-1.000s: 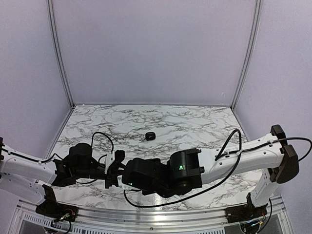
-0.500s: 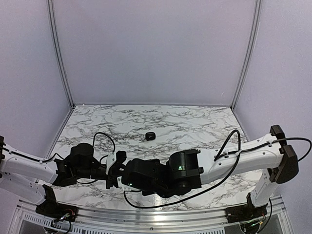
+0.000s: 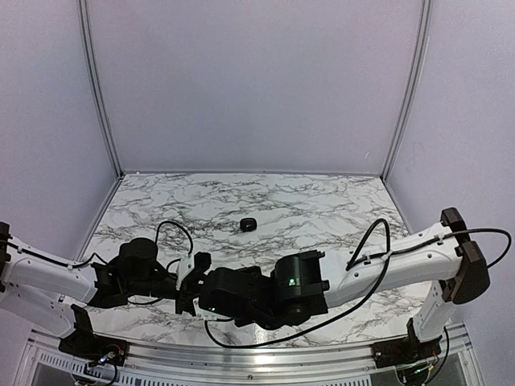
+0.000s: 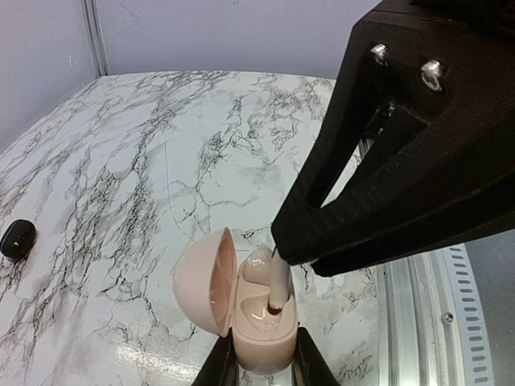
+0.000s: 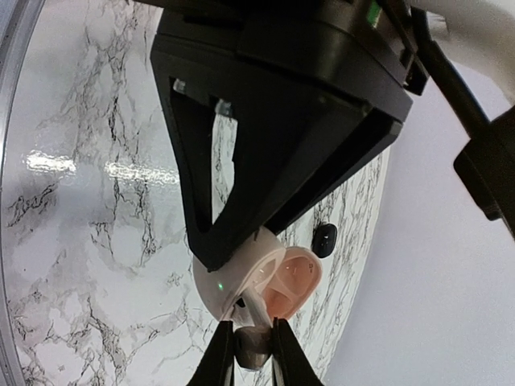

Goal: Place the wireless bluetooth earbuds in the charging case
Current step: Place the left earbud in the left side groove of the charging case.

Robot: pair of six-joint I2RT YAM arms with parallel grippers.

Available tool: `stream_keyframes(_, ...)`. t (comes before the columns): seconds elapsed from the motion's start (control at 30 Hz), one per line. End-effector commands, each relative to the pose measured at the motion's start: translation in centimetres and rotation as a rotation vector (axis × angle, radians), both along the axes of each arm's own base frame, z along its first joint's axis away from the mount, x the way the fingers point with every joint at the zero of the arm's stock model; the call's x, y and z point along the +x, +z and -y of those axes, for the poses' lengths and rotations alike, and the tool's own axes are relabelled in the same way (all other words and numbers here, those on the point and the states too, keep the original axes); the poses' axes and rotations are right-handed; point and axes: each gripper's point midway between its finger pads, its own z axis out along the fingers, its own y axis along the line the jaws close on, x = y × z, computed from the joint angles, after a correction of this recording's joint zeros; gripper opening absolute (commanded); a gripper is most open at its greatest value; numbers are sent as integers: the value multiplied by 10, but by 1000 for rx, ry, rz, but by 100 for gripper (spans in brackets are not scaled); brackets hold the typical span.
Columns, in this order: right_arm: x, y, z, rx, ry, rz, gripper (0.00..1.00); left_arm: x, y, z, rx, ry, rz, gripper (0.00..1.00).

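My right gripper (image 5: 251, 328) pinches an earbud (image 4: 278, 281); my left gripper (image 4: 265, 342) squeezes the open case (image 4: 201, 281).
I hold the case steady so the bud can slide in.

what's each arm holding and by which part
Left jaws clamp the charging case by its lower body. Right jaws pinch an earbud by its dark head, stem pointing into the case.
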Motion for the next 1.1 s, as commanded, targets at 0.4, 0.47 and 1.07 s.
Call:
stream_keyframes(0.4, -8, -19, 5, -116, 79, 36, 7, -7, 12, 11, -29, -59, 22, 0)
stream_keyframes(0.47, -10, -20, 5, -126, 97, 24, 6, -7, 12, 11, -28, -60, 21, 0)
stream_keyframes(1.07, -27, -16, 0, -111, 168, -83, 4, -20, 30, 7, -83, -110, 56, 0)
